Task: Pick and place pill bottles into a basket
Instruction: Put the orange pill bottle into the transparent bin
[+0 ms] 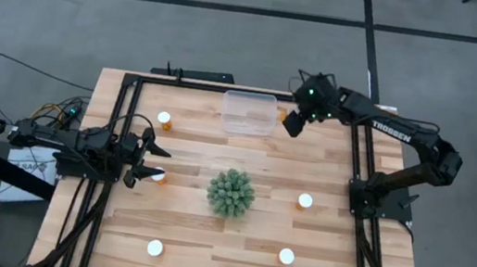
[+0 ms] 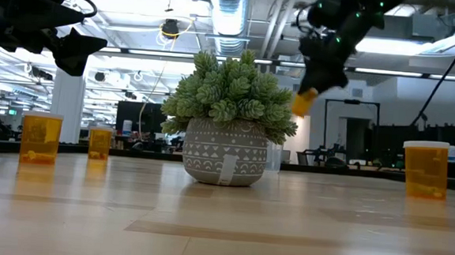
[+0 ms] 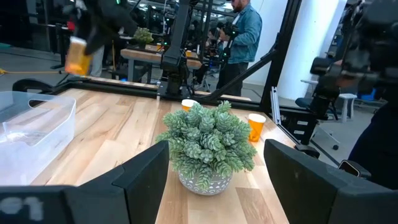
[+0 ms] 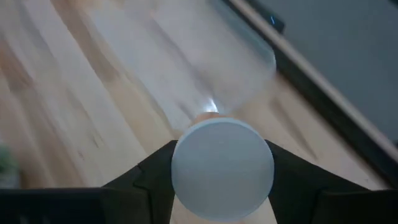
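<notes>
My right gripper (image 1: 294, 123) is shut on an orange pill bottle (image 2: 303, 101), raised in the air beside the right end of the clear basket (image 1: 249, 113) at the table's far side. My left gripper (image 1: 157, 161) is open and empty, raised over the left side of the table. A bottle (image 1: 159, 176) stands under it. Other bottles stand on their bases at the far left (image 1: 164, 119), near left (image 1: 155, 248), right (image 1: 305, 200) and near right (image 1: 287, 255). My right gripper pinches the bottle at its white cap end (image 4: 222, 168), one finger (image 4: 152, 180) on each side of the cap. The fingers slant downward. The orange body (image 2: 303, 101) hangs tilted below the fingers, clear of the table and the basket.
A spiky green plant in a grey patterned pot (image 1: 231, 192) stands at the table's middle, between the two arms. A black frame (image 1: 133, 81) runs along the table's edges. A person (image 3: 244, 37) stands in the room beyond the table.
</notes>
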{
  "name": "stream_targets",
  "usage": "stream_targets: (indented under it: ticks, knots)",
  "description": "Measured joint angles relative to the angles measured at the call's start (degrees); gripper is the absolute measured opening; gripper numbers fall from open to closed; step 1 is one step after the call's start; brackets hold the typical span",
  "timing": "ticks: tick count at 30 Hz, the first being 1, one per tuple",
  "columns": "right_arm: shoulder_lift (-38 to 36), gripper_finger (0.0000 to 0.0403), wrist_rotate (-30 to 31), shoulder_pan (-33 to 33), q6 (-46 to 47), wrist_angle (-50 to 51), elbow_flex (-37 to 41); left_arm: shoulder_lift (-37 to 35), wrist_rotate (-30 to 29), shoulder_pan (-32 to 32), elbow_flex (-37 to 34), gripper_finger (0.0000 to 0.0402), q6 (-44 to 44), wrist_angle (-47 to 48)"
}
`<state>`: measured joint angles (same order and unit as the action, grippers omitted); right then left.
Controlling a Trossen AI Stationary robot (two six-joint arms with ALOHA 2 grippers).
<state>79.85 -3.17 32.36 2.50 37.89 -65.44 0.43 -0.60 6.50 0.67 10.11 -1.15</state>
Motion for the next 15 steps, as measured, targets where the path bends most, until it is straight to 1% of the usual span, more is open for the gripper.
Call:
stream_targets:
  ticks: [5, 11, 15]
  knots:
    - [0.0, 0.0191, -1.6, -0.2, 0.5, -3.9, -3.4, 0.0, 0.0, 0.0, 0.0, 0.0254, 0.0, 0.0]
    - [0.1, 0.0191, -2.8, -0.6, 0.9, -7.4, -4.4, 0.0, 0.0, 0.0, 0.0, 0.0254, 0.0, 0.0]
    - [2.7, 0.0191, -2.9, -1.6, 1.1, -8.3, -4.6, 0.0, 0.0, 0.0, 0.0, 0.0254, 0.0, 0.0]
